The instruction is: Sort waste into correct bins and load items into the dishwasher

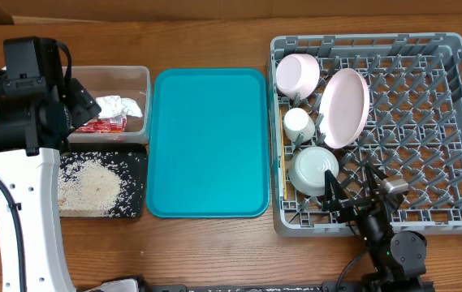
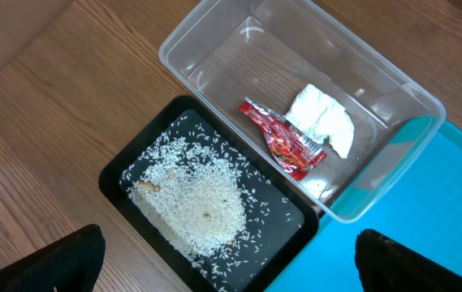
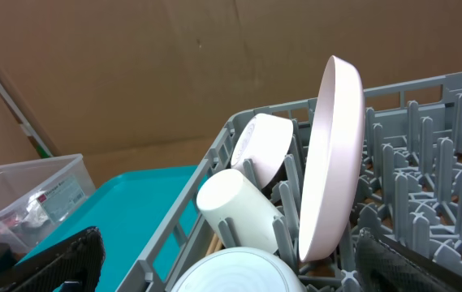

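The grey dish rack point(image 1: 425, 162) holds the pink plate point(image 1: 344, 107) on edge, the white-pink bowl point(image 1: 297, 73), the white cup point(image 1: 299, 124) and the grey-green bowl point(image 1: 313, 169). They also show in the right wrist view: plate point(image 3: 332, 154), bowl point(image 3: 263, 150), cup point(image 3: 235, 207), grey-green bowl point(image 3: 235, 272). The clear tub point(image 2: 214, 49) holds the white napkin point(image 2: 321, 120) and red wrapper point(image 2: 283, 139). The black tray point(image 2: 125, 174) holds rice point(image 2: 198, 207). My left gripper point(image 2: 231, 259) is open and empty above the tray. My right gripper point(image 3: 231, 259) is open and empty at the rack's front edge.
The teal serving tray point(image 1: 208, 142) lies bare between the bins and the rack. The left arm's white body point(image 1: 28, 211) covers the table's left side. The right arm point(image 1: 381, 235) stands at the front edge by the rack. A brown cardboard wall point(image 3: 174, 65) stands behind.
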